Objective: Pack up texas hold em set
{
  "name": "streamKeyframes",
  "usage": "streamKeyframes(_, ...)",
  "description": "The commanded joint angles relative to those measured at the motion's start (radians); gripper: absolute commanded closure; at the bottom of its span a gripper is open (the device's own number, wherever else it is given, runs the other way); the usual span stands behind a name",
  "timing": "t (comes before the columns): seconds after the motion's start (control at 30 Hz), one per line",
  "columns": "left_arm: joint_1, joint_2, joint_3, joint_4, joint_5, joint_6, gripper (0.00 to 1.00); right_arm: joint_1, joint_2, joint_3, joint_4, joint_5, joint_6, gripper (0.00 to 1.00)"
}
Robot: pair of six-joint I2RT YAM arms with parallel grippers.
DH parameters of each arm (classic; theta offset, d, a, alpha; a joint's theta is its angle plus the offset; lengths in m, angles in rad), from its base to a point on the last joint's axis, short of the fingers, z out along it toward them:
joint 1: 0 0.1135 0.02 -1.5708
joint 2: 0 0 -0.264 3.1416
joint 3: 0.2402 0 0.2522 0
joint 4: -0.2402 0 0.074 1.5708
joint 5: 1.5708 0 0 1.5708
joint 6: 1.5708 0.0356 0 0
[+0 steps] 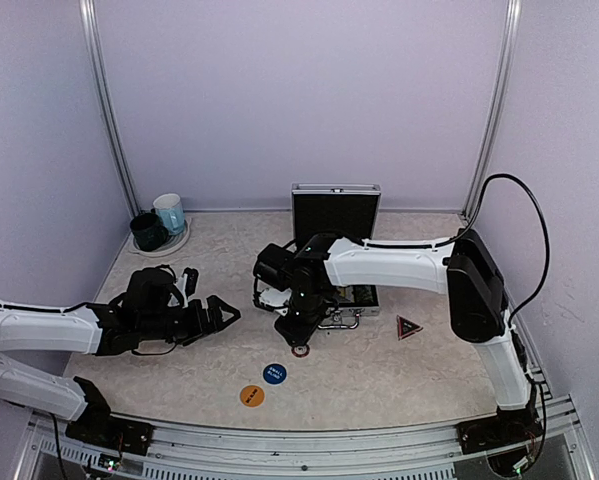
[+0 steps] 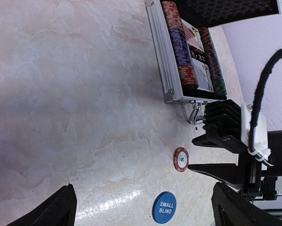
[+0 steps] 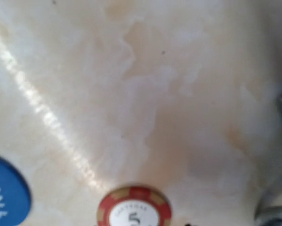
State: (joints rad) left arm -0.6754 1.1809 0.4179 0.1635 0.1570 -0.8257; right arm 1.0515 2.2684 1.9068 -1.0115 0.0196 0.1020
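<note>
Top external view, left to right: the left gripper (image 1: 223, 312) hovers wide open with nothing in it, well apart from everything. Loose on the table are the round orange button (image 1: 252, 396), the round blue "small blind" button (image 1: 274, 374) and a red-and-white poker chip (image 1: 300, 349) lying flat. The right gripper (image 1: 299, 336) is right over that chip, jaws partly apart. It looks empty, though I can't really tell if a fingertip touches it. The small silver aluminium case (image 2: 158, 52) sits open; the left wrist view shows chip stacks (image 2: 181, 47) and card decks (image 2: 193, 35) inside. The dark triangular marker (image 1: 409, 327) lies beside it. Mostly packed, I'd say: four pieces and the lid left.
</note>
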Motion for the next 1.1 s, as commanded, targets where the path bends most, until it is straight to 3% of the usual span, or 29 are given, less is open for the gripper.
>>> streamKeyframes(0.0,-0.006,0.009,0.017,0.014,0.013,0.007,0.01,0.005,-0.067,0.029,-0.021,0.011,0.003,0.60)
streamKeyframes(0.3,-0.006,0.006,0.021,0.008,0.015,0.008,0.01,0.004,0.001,0.000,-0.043,-0.007,-0.019,0.35)
streamKeyframes(0.43,-0.006,0.002,0.020,0.002,0.011,0.009,0.01,0.004,0.023,0.011,-0.046,-0.006,-0.024,0.29)
streamKeyframes(0.6,-0.006,0.003,0.020,0.002,0.008,0.012,0.01,0.004,0.053,0.021,-0.062,-0.012,-0.034,0.30)
streamKeyframes(1.07,-0.006,0.004,0.013,0.001,0.003,0.015,0.01,0.004,0.102,0.018,-0.074,-0.038,-0.050,0.50)
